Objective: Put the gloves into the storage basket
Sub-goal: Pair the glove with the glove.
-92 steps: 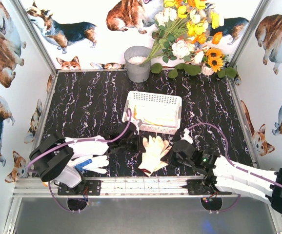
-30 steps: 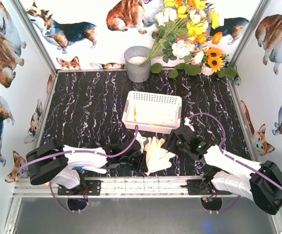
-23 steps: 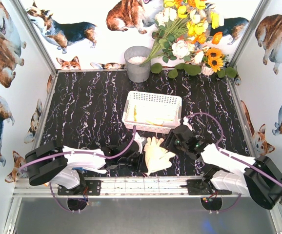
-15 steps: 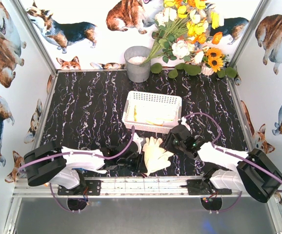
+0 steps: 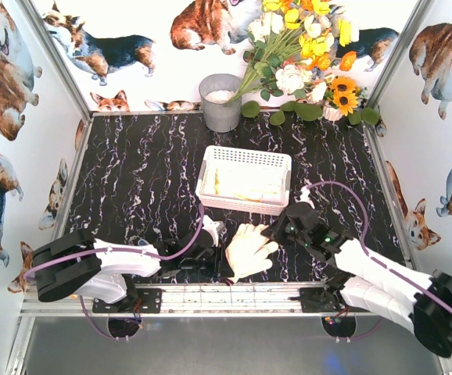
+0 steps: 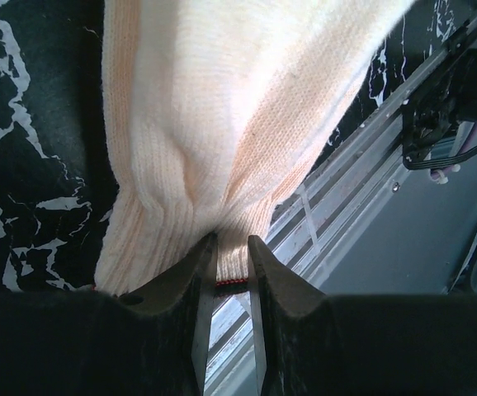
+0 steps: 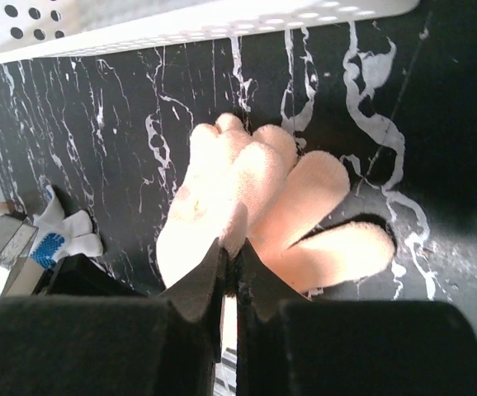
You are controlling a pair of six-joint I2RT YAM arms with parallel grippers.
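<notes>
Looking down, I count one basket point(image 5: 249, 158) mid-table with cream fabric inside. One glove pile point(image 5: 249, 248) lies on the table just in front of it; its layers I cannot count. My left gripper point(image 6: 232, 247) pinches its cuff and my right gripper point(image 7: 232, 252) nips a finger's edge. One blue-dotted glove point(image 7: 61, 235) lies apart, leftward.

We see soft cream knitted cloth gloves point(image 6: 222, 124) with ribbed cuffs, a smooth white perforated plastic basket point(image 5: 234, 205), a black marble-patterned counter point(image 5: 144, 180) with slight sheen, and a dull grey metal bucket point(image 5: 220, 105).
</notes>
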